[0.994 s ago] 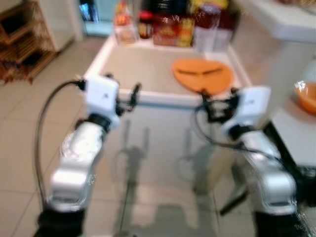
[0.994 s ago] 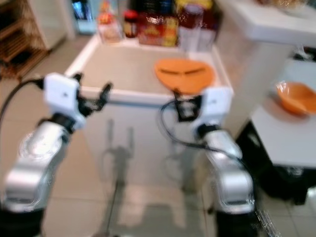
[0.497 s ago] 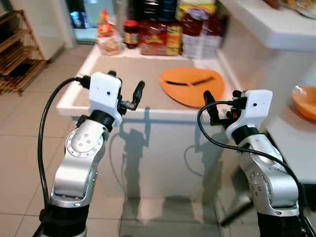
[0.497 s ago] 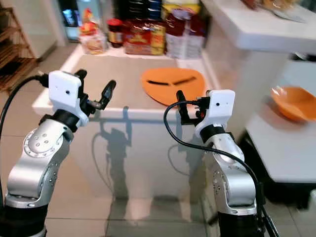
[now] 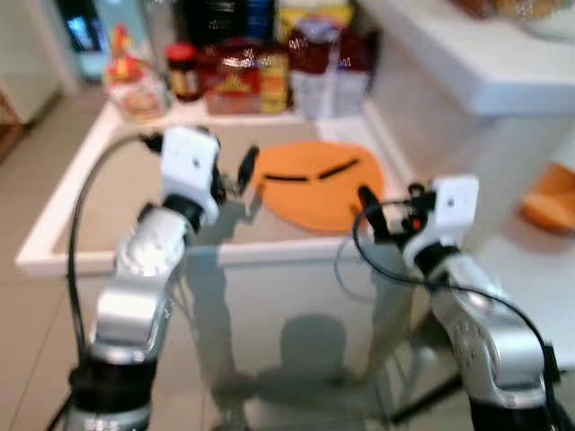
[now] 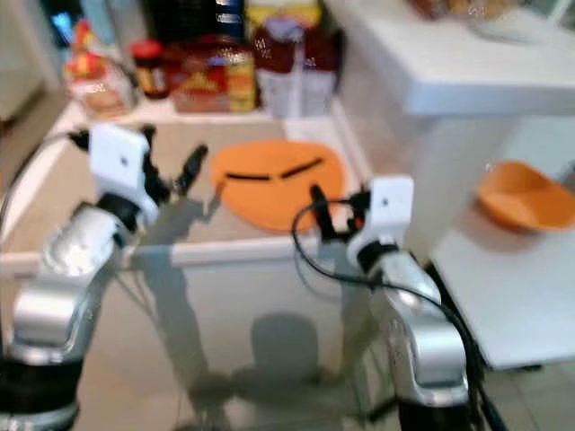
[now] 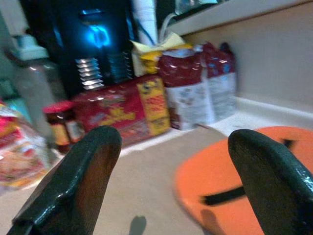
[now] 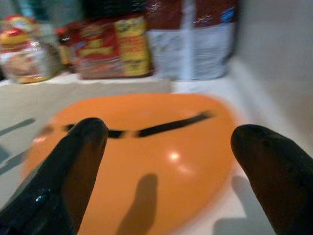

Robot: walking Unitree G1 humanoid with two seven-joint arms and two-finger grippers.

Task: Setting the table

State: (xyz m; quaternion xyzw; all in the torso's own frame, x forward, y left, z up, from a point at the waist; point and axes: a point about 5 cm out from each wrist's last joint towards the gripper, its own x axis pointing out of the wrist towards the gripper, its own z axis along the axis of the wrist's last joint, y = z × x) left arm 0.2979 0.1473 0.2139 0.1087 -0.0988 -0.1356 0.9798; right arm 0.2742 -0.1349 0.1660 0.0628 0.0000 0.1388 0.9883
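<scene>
Both hands, left hand (image 5: 241, 171) and right hand (image 5: 370, 208), fingers apart, have closed in; the flat orange plastic placemat (image 5: 316, 182) lies at twelve o'clock on the white table (image 5: 135, 253), reachable.

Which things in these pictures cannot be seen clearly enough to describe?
- Labels on the red packages at the back of the table: blurred in the eye views, unreadable.
- The two dark strips on the orange plate: what they are cannot be told, too blurred.
- The orange bowl: in the left eye view the picture's right edge cuts it off.
- The left tool and right tool are open.
</scene>
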